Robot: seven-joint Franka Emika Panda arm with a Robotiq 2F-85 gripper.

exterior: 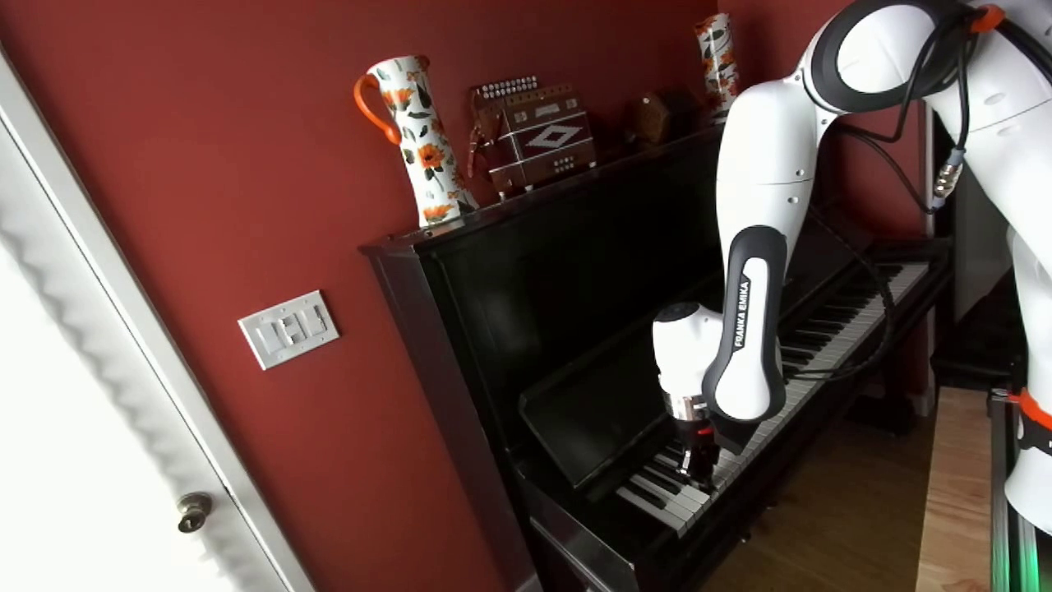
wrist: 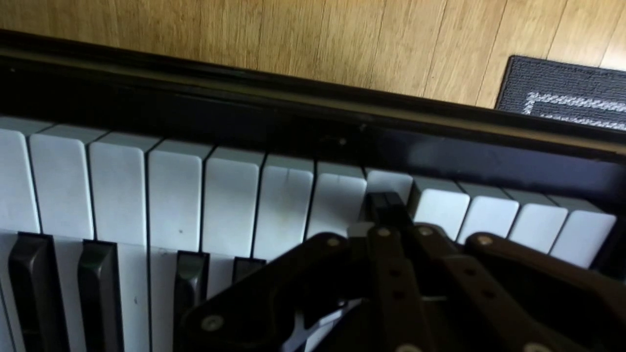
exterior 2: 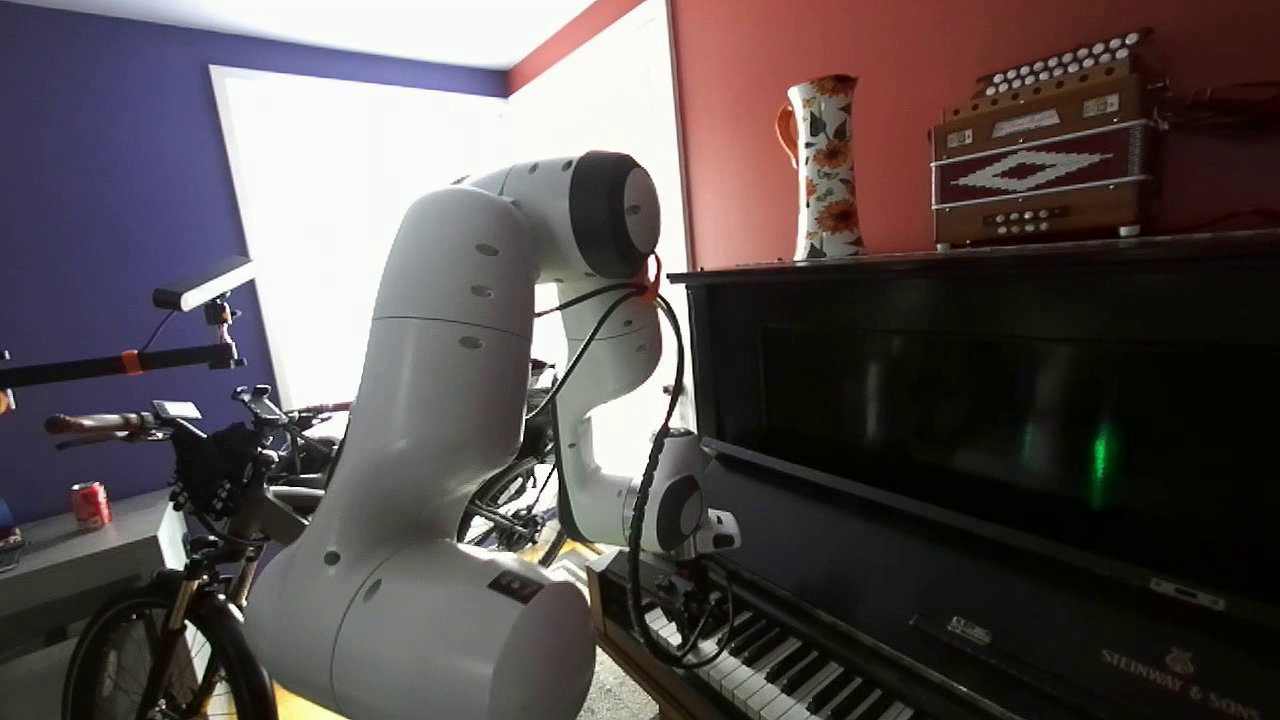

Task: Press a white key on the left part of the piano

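The glossy black upright piano [exterior: 567, 304] stands against the red wall and also shows in an exterior view [exterior 2: 960, 400]. Its row of keys runs along the front. My gripper [exterior: 703, 483] is low over the keys near the piano's left end. In the wrist view my gripper [wrist: 385, 199] is shut, its fingertips together with nothing between them. The tips are on one white key [wrist: 390, 181]. That key sits lower than its neighbours; the side of the adjoining key shows. The rest of the pressed key is hidden under the fingers. My gripper [exterior 2: 692, 608] is partly hidden by cables.
The black key rail [wrist: 244, 115] runs along the key fronts, with wooden floor and a dark mat [wrist: 562, 88] beyond. A floral pitcher [exterior: 423, 140] and an accordion [exterior: 542, 136] stand on the piano top. A wooden tabletop [exterior: 957, 485] is beside the arm's base. A bicycle [exterior 2: 190, 600] stands behind.
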